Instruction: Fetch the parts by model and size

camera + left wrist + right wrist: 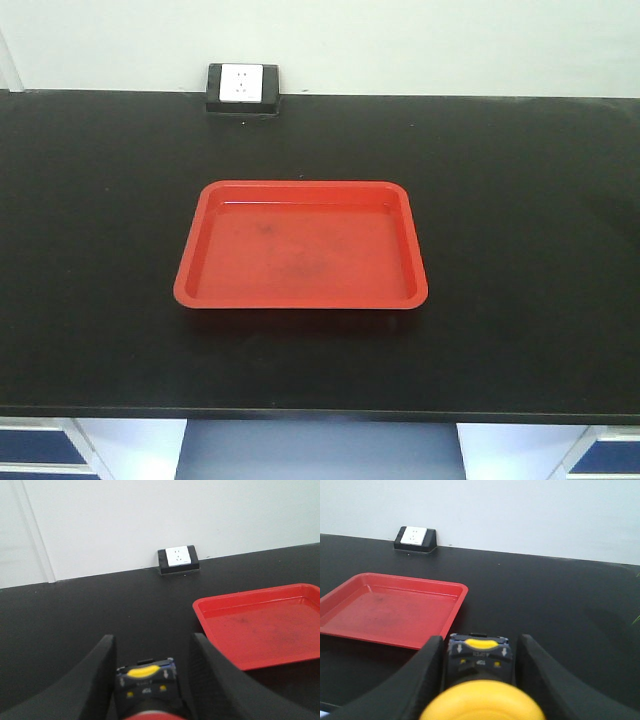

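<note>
In the left wrist view my left gripper (151, 645) is shut on a push-button switch (146, 677). Its black body with a yellow tab sits between the fingers, and its red cap (150, 716) just shows at the bottom edge. My right gripper (480, 641) is shut on a second switch (480, 657), whose big yellow cap (482, 702) fills the foreground. Both are held over the black table, the left one to the left of the red tray (260, 625) and the right one to the right of the tray (390, 610). Neither gripper appears in the front view.
The red tray (300, 250) lies in the middle of the black table (520, 250) with nothing in it. A wall socket box (241, 85) stands at the table's back edge against the white wall. Blue cabinet fronts (35, 445) sit below the front edge.
</note>
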Robot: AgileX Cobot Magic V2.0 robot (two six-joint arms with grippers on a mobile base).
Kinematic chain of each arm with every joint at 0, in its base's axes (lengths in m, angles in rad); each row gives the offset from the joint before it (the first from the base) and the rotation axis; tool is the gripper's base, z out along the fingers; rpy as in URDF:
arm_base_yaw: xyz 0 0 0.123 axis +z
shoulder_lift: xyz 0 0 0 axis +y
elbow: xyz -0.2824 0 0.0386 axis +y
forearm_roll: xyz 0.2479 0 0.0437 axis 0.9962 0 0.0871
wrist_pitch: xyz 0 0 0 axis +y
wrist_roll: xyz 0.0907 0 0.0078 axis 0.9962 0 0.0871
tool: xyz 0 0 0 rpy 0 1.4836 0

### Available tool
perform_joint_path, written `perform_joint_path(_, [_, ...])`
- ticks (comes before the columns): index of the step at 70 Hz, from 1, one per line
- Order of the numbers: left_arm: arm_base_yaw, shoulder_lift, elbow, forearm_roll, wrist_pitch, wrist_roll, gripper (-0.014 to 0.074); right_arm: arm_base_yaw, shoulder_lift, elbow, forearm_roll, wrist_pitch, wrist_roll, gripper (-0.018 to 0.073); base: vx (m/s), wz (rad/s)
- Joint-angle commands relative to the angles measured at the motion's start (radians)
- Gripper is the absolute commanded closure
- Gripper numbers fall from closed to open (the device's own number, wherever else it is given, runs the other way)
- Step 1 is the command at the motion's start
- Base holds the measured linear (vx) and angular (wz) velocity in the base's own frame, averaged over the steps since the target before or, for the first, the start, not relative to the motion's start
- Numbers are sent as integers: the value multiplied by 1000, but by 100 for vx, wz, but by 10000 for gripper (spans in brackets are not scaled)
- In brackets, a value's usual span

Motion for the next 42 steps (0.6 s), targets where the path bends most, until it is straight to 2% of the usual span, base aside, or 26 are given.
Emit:
perform_joint_path(1, [2,17,-26,4,-77,-3,603,-5,12,-26,-14,-79,-11,565,8,-1])
perform_joint_path(42, [2,17,-26,4,-77,-3,603,-5,12,-26,-14,-79,-11,565,6,-1])
